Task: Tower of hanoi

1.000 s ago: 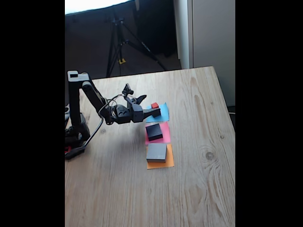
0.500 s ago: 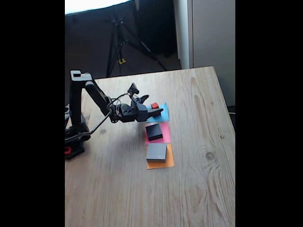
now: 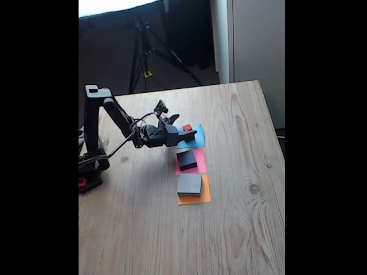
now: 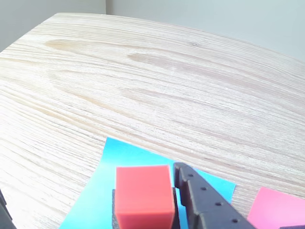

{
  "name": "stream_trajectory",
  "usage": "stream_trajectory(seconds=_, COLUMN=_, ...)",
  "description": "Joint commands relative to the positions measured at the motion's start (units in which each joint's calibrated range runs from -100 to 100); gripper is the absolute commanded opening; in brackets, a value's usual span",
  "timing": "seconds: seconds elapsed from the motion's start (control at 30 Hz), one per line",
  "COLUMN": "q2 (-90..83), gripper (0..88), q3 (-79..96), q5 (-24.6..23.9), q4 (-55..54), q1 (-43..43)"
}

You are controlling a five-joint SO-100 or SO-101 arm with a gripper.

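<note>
The tiny red cube (image 3: pixel 187 128) stands on the blue paper square (image 3: pixel 196 139). In the wrist view the red cube (image 4: pixel 143 195) rests on a dark block whose edge (image 4: pixel 114 210) shows just below it. My gripper (image 3: pixel 187 135) reaches in from the left and is open, with one black finger (image 4: pixel 205 205) close beside the cube's right face. The medium black block (image 3: pixel 186 160) lies on the pink paper (image 3: pixel 199 163). The large flat grey block (image 3: pixel 190 184) lies on the orange paper (image 3: pixel 195 200).
The arm's base (image 3: pixel 89 169) stands at the left table edge. Bare wooden tabletop (image 3: pixel 241 172) stretches right of the papers and toward the front. A tripod (image 3: pixel 146 51) stands behind the table. Pink paper (image 4: pixel 279 210) shows at the wrist view's lower right.
Over the last second the arm stretched a little to the right, bringing the gripper closer around the red cube. The blocks have not moved.
</note>
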Motion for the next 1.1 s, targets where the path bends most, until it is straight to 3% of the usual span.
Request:
stream_trajectory(seconds=0.0, q2=-0.53, gripper=41.2, q3=-1.24, q5=1.27, q4=0.11, q1=-0.78)
stream_trajectory(seconds=0.6, q2=-0.23, gripper=19.8, q3=-0.06, q5=4.44, q4=-1.91, q1=-0.53)
stream_trajectory(seconds=1.07, q2=-0.45, gripper=13.8, q3=0.94, q5=4.61, q4=-3.29, q1=-0.28)
